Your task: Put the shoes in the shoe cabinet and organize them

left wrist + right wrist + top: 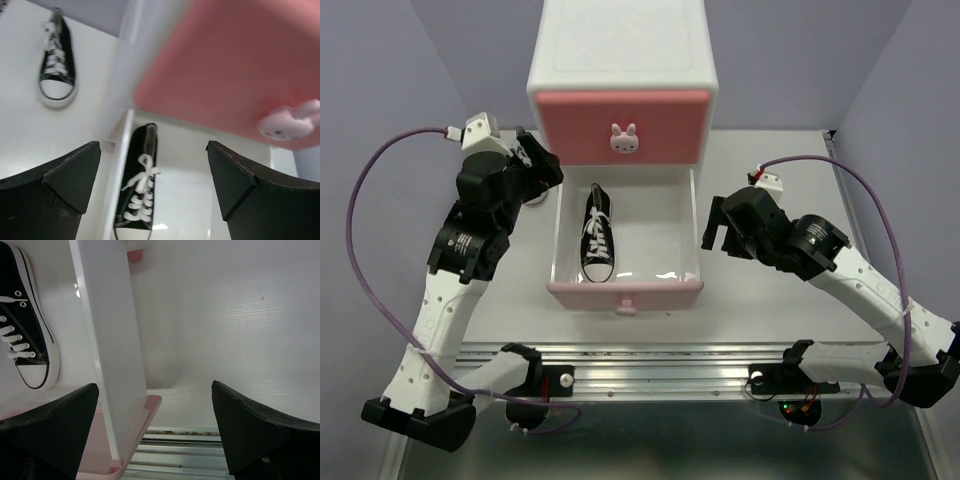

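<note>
Nearest the bottom of the top view, the lower drawer of the shoe cabinet stands pulled out over the table. 2 black sneakers are in sight.

The first black sneaker lies inside that drawer, a little left of its middle. Its long axis runs up and down the frame, with the white toe cap toward the bottom edge and the heel toward the cabinet.

The left gripper hovers at the drawer's far left corner, and the right gripper just off the drawer's right wall. Both have their fingers spread wide and hold nothing.

In the upper left of the left wrist view, the second black sneaker lies on the table left of the cabinet, toe cap toward the bottom of that frame.

Farther back, the upper drawer is closed and carries 1 bunny knob.
</note>
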You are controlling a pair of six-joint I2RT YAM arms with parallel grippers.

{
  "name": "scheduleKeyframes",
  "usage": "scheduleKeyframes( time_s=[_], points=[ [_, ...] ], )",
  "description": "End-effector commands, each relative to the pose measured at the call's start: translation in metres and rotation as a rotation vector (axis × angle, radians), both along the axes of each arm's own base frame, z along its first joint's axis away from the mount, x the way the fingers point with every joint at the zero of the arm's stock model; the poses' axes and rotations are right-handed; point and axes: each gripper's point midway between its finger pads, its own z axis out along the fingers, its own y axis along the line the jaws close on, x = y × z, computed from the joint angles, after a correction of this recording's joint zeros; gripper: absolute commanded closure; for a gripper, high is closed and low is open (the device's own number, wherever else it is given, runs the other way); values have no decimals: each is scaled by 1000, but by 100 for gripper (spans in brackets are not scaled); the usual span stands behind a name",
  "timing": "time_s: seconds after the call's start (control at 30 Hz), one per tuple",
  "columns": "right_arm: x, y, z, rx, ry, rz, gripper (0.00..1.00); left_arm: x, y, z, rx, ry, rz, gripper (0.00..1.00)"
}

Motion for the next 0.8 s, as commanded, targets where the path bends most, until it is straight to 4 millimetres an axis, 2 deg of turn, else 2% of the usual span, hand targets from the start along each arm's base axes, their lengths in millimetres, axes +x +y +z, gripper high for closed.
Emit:
scheduleKeyframes(
  time_s=[0.0, 0.03, 0.07, 0.1, 0.2, 0.23, 0.3, 0.33, 0.37, 0.4, 0.43, 0.47, 0.5, 0.53, 0.57, 0.6, 0.63, 0.67, 0.7, 0.73, 0.77],
  points=[
    [10, 1, 18, 7, -57, 1, 0, 4, 36, -9, 16, 35, 96, 1],
    [10, 1, 16, 2, -55, 1, 0, 11, 51, -8, 11, 19, 138, 1],
    [10, 1, 16, 1, -53, 2, 0, 17, 58, -19, 20, 32, 153, 1],
    [10, 1, 13, 2, -46, -4, 0, 30, 71, -21, 5, 18, 164, 1],
    [9, 2, 9, 13, -33, -20, 0, 53, 86, -48, -67, 78, 152, 1],
    [9, 3, 9, 18, -32, -17, 0, 70, 102, -59, -84, 84, 176, 1],
    [9, 2, 8, 12, -31, -21, 0, 88, 106, -67, -51, 78, 146, 1],
    [10, 2, 8, 10, -30, -22, 0, 107, 109, -81, -33, 99, 139, 1],
    [10, 2, 7, 6, -31, -23, 0, 118, 115, -75, -19, 83, 133, 1],
    [10, 1, 6, 0, -31, -23, 0, 129, 120, -81, 5, 96, 122, 1],
    [11, -1, 6, -9, -38, -32, 0, 147, 126, -105, 10, 150, 121, 1],
    [13, -4, 5, -13, -38, -45, 0, 159, 138, -97, 20, 137, 139, 1],
    [13, -5, 5, -6, -39, -59, 0, 175, 146, -126, 29, 206, 150, 1],
    [14, -4, 5, -2, -39, -62, 0, 178, 151, -113, 35, 177, 165, 1],
    [16, -4, 3, 0, -33, -68, 0, 197, 157, -121, 40, 194, 167, 1],
    [16, -3, 2, -6, -28, -61, 0, 207, 160, -127, 44, 209, 160, 1],
    [19, -4, -1, -3, -15, -70, 0, 219, 163, -154, 49, 274, 153, 1],
    [22, -5, -2, -2, -4, -78, 0, 226, 164, -159, 44, 288, 152, 1],
    [30, -6, 1, 13, -2, -100, 0, 239, 166, -146, 48, 256, 154, 1],
    [34, -6, 2, 23, -2, -106, 0, 249, 167, -162, 50, 281, 145, 2],
    [38, -6, 4, 28, -5, -111, 0, 257, 168, -153, 54, 257, 141, 2]
  ],
)
